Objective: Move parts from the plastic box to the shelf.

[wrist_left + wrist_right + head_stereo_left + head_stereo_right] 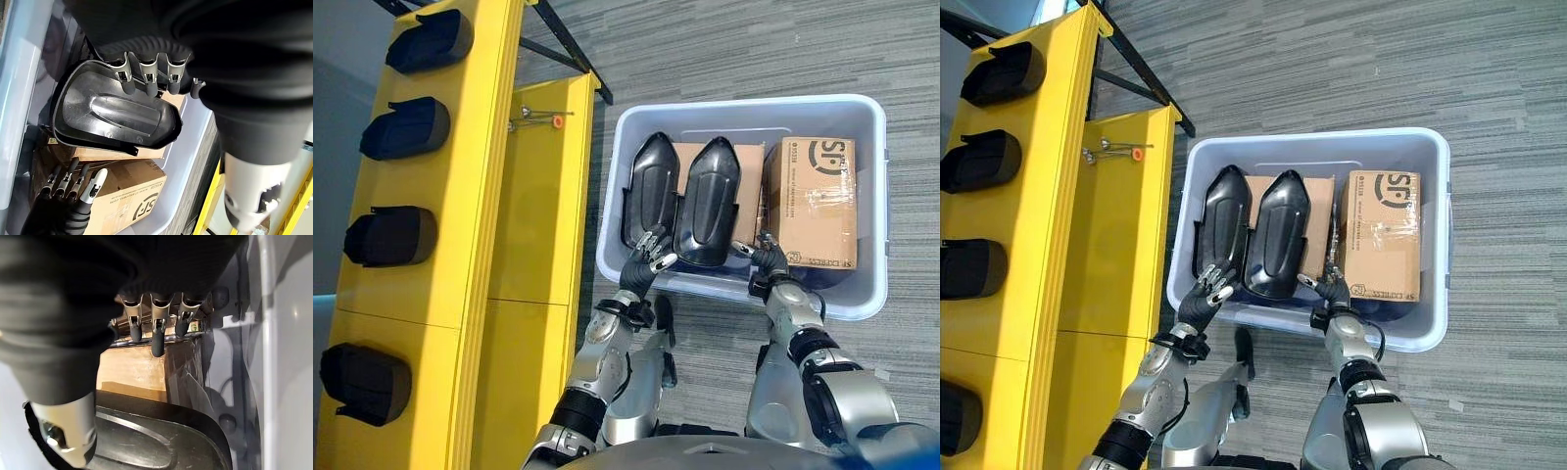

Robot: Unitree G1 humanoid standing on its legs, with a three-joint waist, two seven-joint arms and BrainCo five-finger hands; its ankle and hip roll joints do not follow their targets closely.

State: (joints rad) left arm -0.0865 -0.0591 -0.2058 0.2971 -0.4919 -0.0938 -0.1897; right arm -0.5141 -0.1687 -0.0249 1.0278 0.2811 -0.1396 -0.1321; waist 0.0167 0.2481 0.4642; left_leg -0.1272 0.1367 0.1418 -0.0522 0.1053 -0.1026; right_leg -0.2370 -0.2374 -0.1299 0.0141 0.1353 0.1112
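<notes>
As two parts (690,201) fill box (744,116), four shelved (391,235)

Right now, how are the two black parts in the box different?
The left black part has the left hand at its near end; the right black part sits between both hands. The right one overlaps the left one's edge. Both are glossy shells propped against a cardboard box in the plastic box.
</notes>
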